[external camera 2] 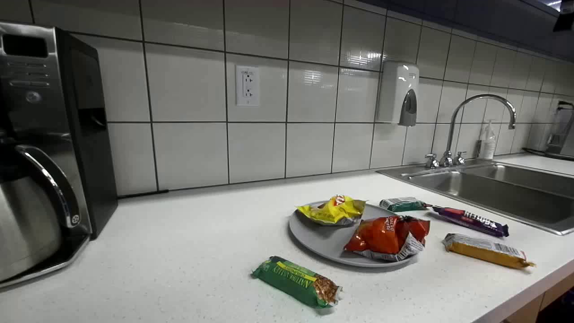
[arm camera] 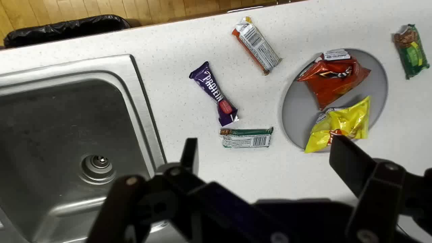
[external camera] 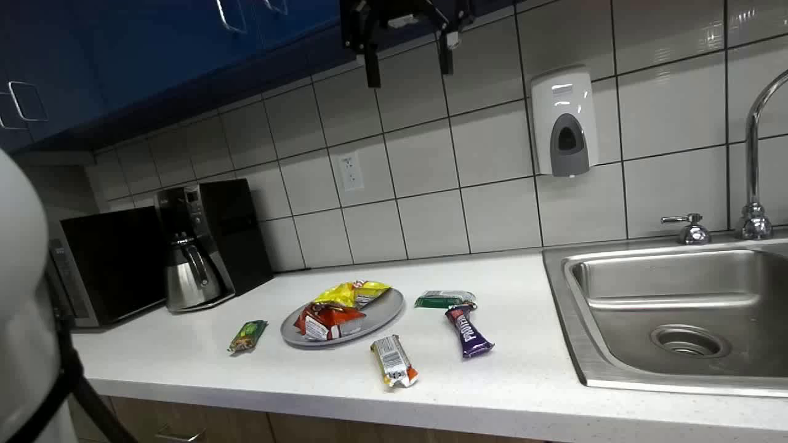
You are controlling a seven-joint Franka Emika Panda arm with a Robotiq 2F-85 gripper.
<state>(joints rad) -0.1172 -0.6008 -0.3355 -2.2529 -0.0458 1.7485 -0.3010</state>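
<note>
The gripper [external camera: 410,79], top cut off in an ext. view, hangs empty w/ jaws apart, well above the green-white granola bar [arm camera: 248,138] & gray plate [arm camera: 298,111] w/ red chip bag [arm camera: 332,81] & yellow chip bag [arm camera: 349,121], the latter partly behind a finger [arm camera: 351,162] in wrist view.

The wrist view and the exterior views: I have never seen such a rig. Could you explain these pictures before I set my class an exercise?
This is a robot arm whose black two-fingered gripper acts as a hand. Two pictures look across the speckled white countertop from cameras standing outside; the wrist view, taken from the arm, looks down past the fingers. There, a round grey plate bears a crinkled red snack bag and a crinkled yellow snack bag. Nearby lie four wrapped bars: a purple bar, a white-and-orange bar, a green-and-white bar and a green-and-brown bar. A steel sink sits alongside. The gripper is open and holds nothing.
</note>
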